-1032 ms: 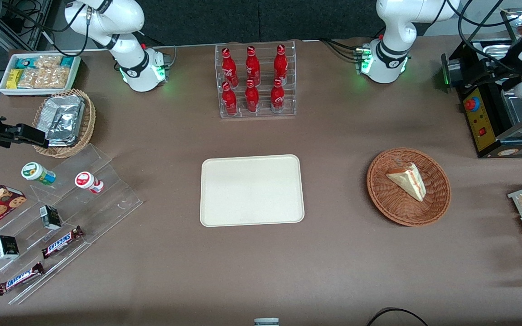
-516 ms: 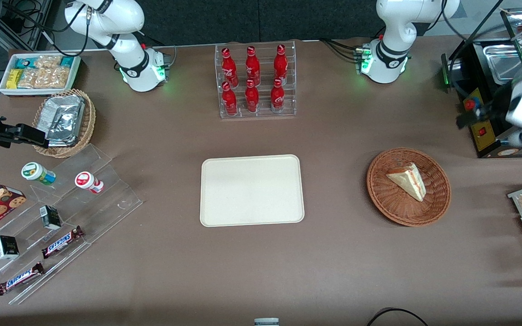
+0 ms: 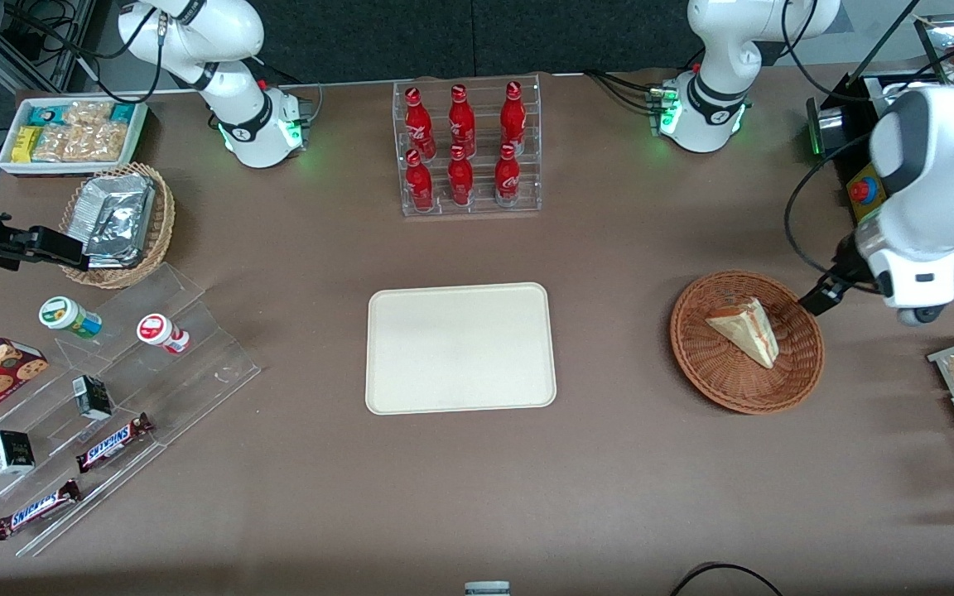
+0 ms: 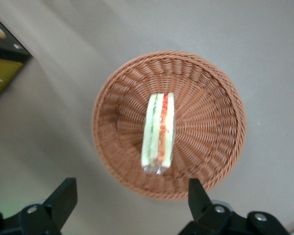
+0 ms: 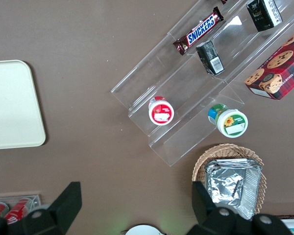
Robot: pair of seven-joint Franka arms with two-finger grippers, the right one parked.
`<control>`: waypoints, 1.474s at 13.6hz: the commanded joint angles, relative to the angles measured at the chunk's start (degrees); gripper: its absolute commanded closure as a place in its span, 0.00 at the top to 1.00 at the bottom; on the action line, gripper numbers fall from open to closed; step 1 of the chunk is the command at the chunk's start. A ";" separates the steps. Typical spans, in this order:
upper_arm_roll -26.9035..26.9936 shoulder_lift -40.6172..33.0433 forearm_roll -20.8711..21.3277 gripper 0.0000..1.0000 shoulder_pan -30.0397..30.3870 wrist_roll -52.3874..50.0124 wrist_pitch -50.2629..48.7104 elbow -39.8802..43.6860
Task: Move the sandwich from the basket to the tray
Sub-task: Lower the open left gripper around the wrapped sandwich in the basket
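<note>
Cream bread of the sandwich (image 4: 158, 133) is seen lying in the wicker basket (image 4: 213, 127), below the gripper (image 4: 132, 205); its jaws are spread open, straddling the wedge's long axis

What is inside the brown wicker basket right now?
Only the sandwich, a single wedge lying on the weave of the basket. The weave under it is covered. The open gripper hangs above the basket's rim, empty.
</note>
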 commanded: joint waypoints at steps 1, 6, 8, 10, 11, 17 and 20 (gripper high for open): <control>-0.13 -0.81 0.31 1.00 -0.38 -4.05 9.55 -8.03; -0.22 2.71 0.57 1.00 -0.56 -5.64 21.32 -14.10; -0.22 4.02 0.48 1.00 -0.56 -5.90 25.47 -15.44; -0.39 6.12 0.48 1.00 -0.74 -8.00 28.37 -15.44; -0.40 7.36 0.48 1.00 -1.87 -9.06 30.21 -15.44; -0.40 10.35 0.74 0.99 -2.76 -9.16 31.11 -15.53; -0.31 10.62 0.83 0.27 -2.67 -8.54 30.85 -15.35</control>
